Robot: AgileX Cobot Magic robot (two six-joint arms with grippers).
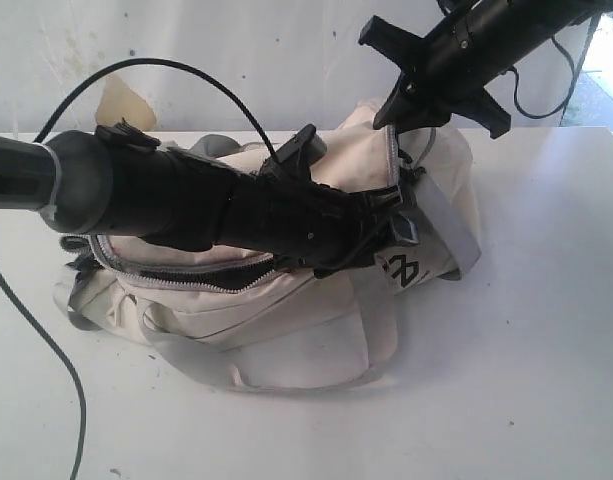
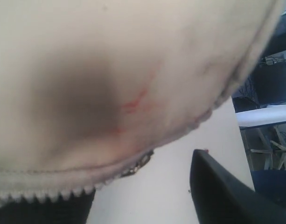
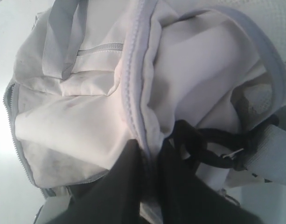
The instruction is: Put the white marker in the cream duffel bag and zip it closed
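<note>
The cream duffel bag [image 1: 286, 320] lies on the white table with its grey zipper [image 1: 186, 275] partly apart. My left arm reaches across the bag from the left. Its gripper [image 1: 386, 215] is at the bag's right end, jaws open [image 2: 138, 182], with cream fabric [image 2: 110, 70] and zipper teeth draped over one finger and a metal zipper pull [image 2: 139, 163] between them. My right gripper [image 1: 394, 118] comes down from the upper right. It is shut [image 3: 149, 144] on the bag's grey-trimmed rim [image 3: 133, 84], holding it up. The white marker is out of view.
The white table [image 1: 506, 380] spreads to the right and front of the bag. A black cable [image 1: 46, 340] trails over the table's left side. A grey strap [image 1: 446, 225] and a black clip [image 3: 212, 144] hang at the bag's right end.
</note>
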